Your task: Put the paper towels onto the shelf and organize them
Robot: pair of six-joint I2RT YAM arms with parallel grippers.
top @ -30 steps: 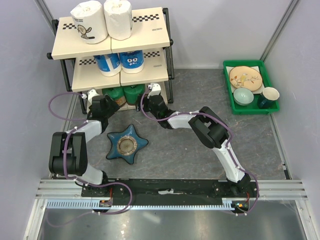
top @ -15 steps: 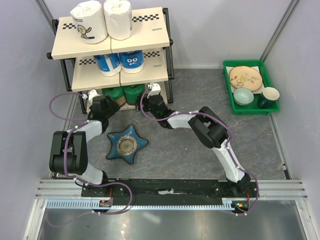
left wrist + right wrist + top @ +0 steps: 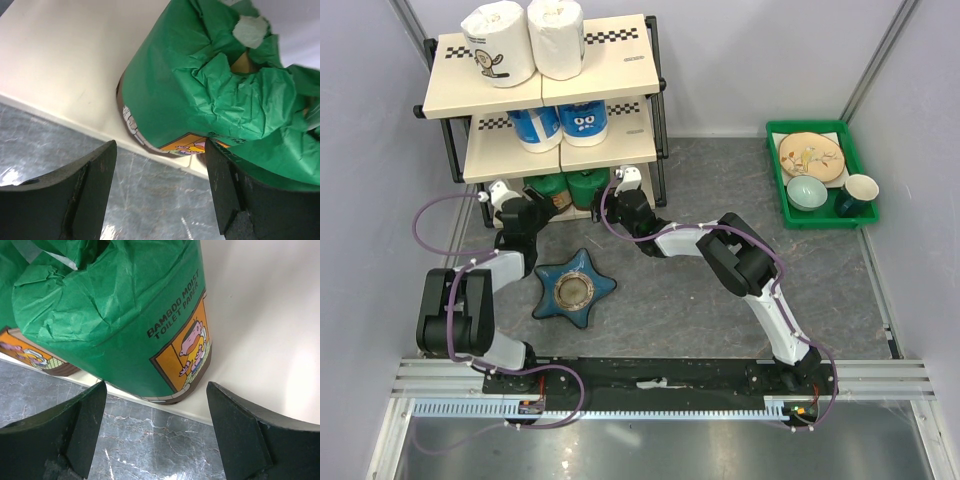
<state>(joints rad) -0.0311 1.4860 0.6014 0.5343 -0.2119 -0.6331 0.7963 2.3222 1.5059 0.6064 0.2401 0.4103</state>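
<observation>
Shelf (image 3: 620,60): three tiers, at the far left of the table, holding all six paper towels. Top tier: two white rolls (image 3: 498,45), upright, side by side. Middle tier: two blue rolls (image 3: 535,128), upright, side by side. Bottom tier: two green rolls (image 3: 586,185), close together at the board's front edge; the right wrist view shows one upright with printed label facing out (image 3: 125,325), the other just beside it. Left gripper (image 3: 161,172): fingers spread, holding nothing, low before the left green roll. Right gripper (image 3: 156,415): fingers spread, holding nothing, low before the right green roll. Blue star-shaped dish (image 3: 573,288): on the table between the arms. Green tray (image 3: 820,222): far right, with dishes.
</observation>
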